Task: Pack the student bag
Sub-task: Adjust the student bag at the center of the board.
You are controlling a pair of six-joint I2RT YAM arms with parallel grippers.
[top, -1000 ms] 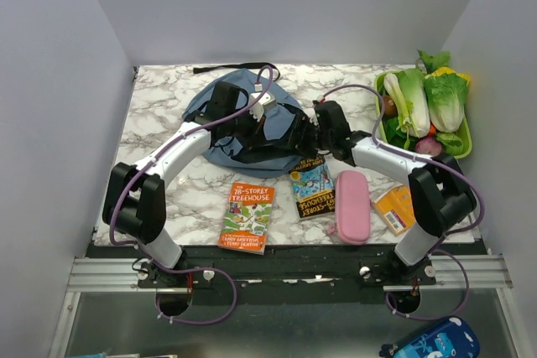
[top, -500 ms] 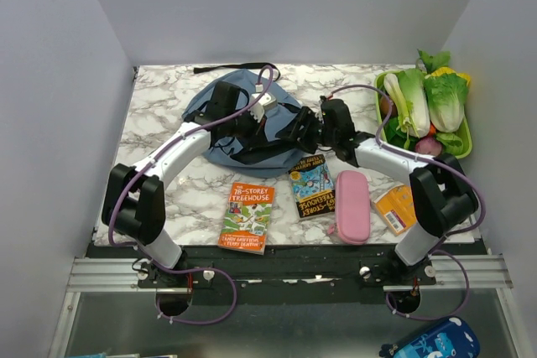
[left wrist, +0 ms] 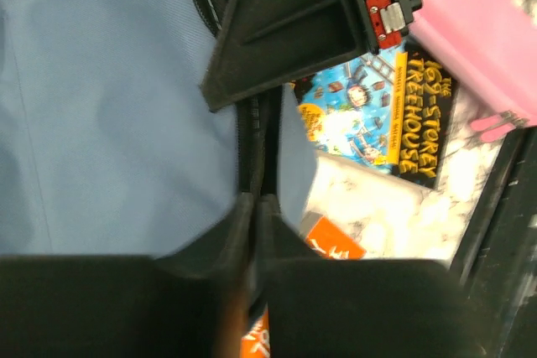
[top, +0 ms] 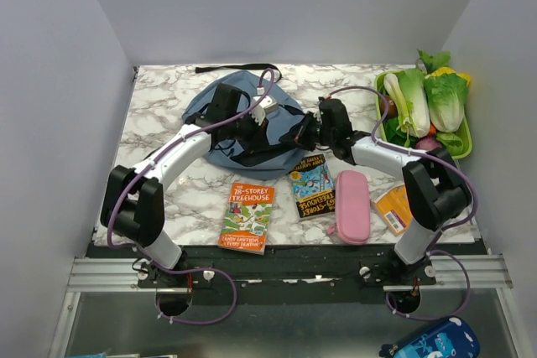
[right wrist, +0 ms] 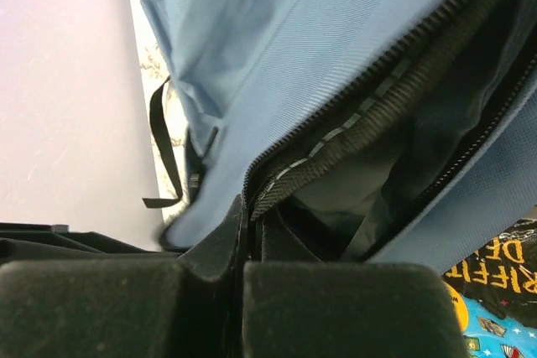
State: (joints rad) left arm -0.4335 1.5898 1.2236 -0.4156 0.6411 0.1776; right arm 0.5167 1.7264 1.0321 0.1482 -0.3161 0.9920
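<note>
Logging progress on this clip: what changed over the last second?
The right hand, shut on the backpack at its zipper edge, shifted slightly toward the far side of the table. The left hand kept its grip on the zipper edge, almost unmoved. The orange book and pink case stayed put.

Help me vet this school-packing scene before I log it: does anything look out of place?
Two things. A green tray of leafy vegetables sits at the table's far right corner, odd beside the student bag and books. A bright blue pouch lies off the table, down below its near right edge.
</note>
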